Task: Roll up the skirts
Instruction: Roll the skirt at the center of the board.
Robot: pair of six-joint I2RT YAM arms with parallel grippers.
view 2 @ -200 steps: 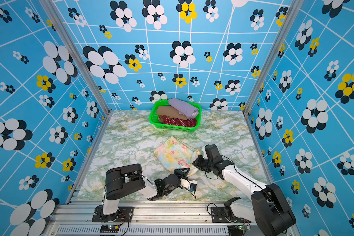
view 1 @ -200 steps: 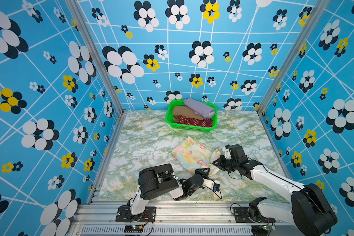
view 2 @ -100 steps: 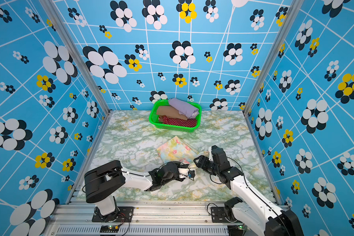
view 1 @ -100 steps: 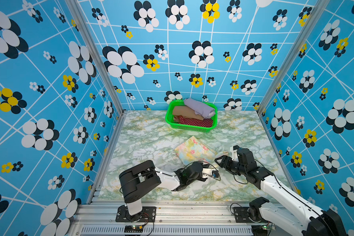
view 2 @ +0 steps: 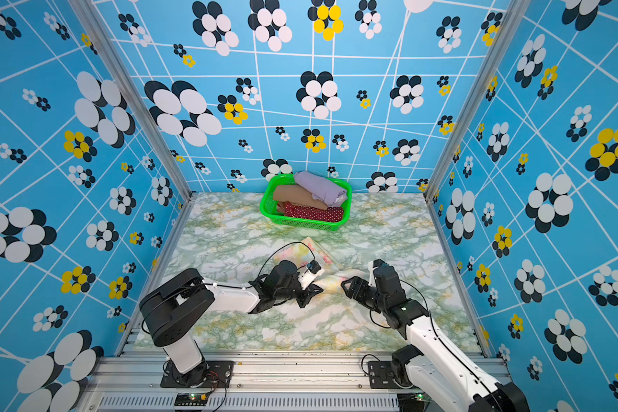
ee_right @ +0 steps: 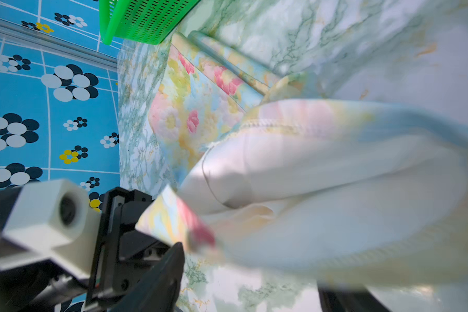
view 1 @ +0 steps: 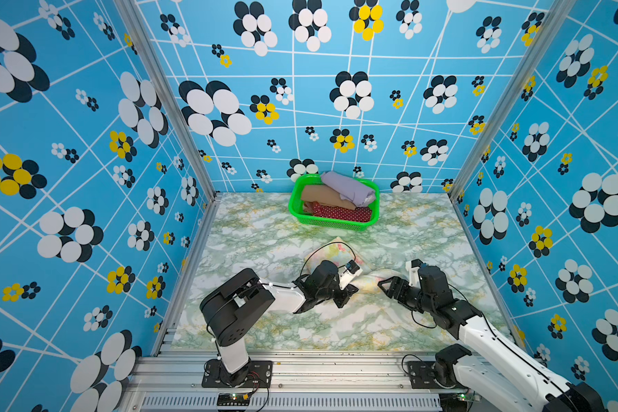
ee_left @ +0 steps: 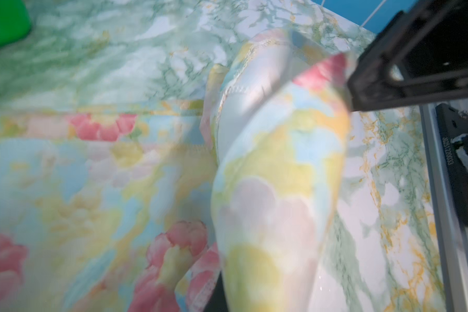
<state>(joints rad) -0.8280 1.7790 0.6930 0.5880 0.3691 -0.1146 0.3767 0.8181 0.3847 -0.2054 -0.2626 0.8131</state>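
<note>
Pale yellow skirts point(view 1: 370, 281) fast in left claw point(view 1: 352, 289); right claw point(view 1: 388, 287) apart, just beside.

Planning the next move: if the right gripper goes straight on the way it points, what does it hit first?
Likely the skirt: the right gripper points at its lifted fold, close ahead. The left gripper lies beyond, though depth is unclear.
</note>
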